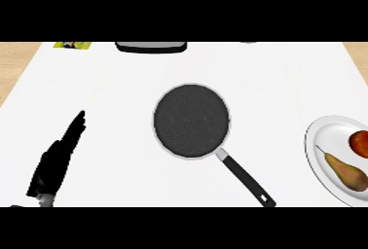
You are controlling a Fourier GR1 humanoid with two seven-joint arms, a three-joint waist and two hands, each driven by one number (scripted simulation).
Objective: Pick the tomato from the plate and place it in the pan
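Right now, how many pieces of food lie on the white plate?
2: a red tomato at the round white plate's right edge, partly cut off, and a brownish-green pear below it.

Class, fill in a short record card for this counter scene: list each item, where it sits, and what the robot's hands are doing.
pan: middle of the counter, nothing in it, black handle pointing toward the lower right
plate: white, at the right edge, partly cut off by the view
tomato: red, on the plate, far side
pear: on the plate, in front of the tomato
left hand: black, open, fingers straight, resting at the lower left
right hand: not in view
task state: tomato not yet picked
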